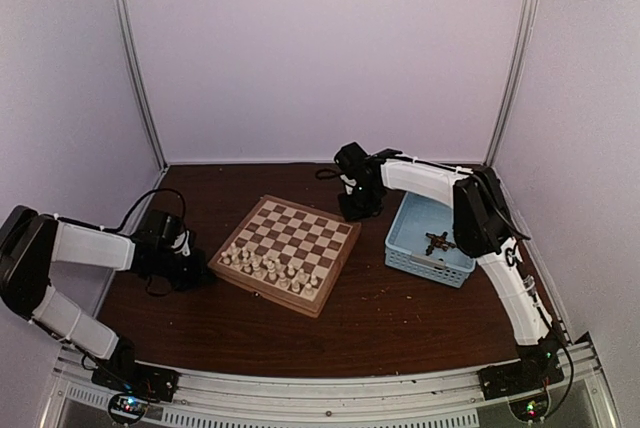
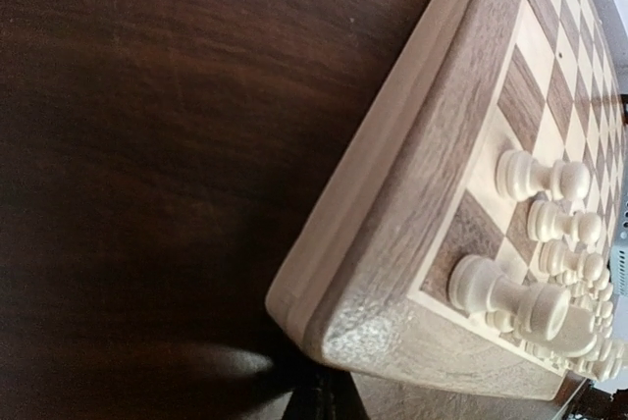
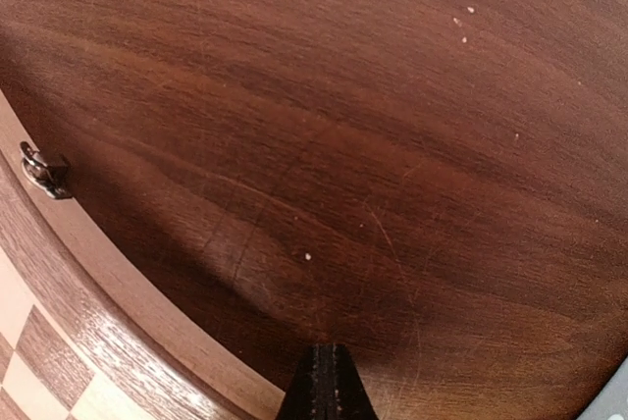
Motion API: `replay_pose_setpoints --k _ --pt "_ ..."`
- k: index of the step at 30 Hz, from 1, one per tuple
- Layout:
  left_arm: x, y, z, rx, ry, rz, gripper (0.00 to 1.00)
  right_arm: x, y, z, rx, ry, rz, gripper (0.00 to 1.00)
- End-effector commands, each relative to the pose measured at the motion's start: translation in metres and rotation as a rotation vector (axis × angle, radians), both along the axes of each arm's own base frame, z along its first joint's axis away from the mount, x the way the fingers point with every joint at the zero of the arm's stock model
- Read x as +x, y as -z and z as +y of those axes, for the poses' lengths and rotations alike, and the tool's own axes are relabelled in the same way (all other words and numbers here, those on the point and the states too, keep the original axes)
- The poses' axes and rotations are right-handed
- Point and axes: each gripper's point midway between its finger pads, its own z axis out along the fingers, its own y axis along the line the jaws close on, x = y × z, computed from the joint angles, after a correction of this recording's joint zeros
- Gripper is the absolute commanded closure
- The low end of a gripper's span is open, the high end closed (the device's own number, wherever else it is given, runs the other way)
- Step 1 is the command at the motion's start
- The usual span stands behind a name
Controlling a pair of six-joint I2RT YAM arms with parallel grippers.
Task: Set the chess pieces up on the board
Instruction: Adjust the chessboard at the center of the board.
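Note:
The checkered wooden board (image 1: 290, 248) lies mid-table, turned at an angle. Several cream chess pieces (image 1: 268, 266) stand in two rows along its near-left edge; close up they show in the left wrist view (image 2: 545, 180). Dark pieces (image 1: 437, 242) lie in the light blue basket (image 1: 405, 258). My left gripper (image 1: 196, 270) sits low on the table just off the board's left corner (image 2: 363, 332), shut and empty. My right gripper (image 1: 360, 210) is shut and empty, low over the table beside the board's far right edge (image 3: 118, 283); its closed tips show in the right wrist view (image 3: 329, 391).
A small metal clasp (image 3: 44, 170) sits on the board's side wall. The basket stands right of the board. Purple walls enclose the table on three sides. Black cables trail by the left arm (image 1: 140, 208).

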Motion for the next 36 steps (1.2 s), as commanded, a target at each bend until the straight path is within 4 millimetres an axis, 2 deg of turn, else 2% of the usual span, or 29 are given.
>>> replay_pose_setpoints --k 1,8,11,19,24,27,36 --pt "0.021 -0.003 0.002 -0.029 -0.015 -0.032 1.0 -0.025 -0.003 0.01 0.062 -0.054 0.062 1.0" --pt "0.043 0.002 0.006 -0.053 -0.035 -0.043 1.0 -0.065 -0.013 0.01 0.116 -0.092 0.089 1.0" --pt "0.059 -0.001 0.011 -0.053 -0.052 -0.059 1.0 -0.082 -0.014 0.012 0.124 -0.111 0.1 1.0" --pt "0.11 -0.013 0.016 -0.016 -0.054 -0.099 1.0 -0.126 -0.008 0.032 0.192 -0.139 0.138 1.0" --pt "0.129 -0.009 0.017 -0.051 -0.059 -0.089 1.0 -0.149 -0.011 0.044 0.213 -0.141 0.129 1.0" --pt "0.139 -0.009 0.013 -0.07 -0.039 -0.09 1.0 -0.161 -0.014 0.049 0.232 -0.137 0.124 1.0" --pt "0.158 -0.008 -0.016 -0.241 0.024 -0.102 1.0 -0.204 -0.015 0.07 0.284 -0.152 0.118 1.0"
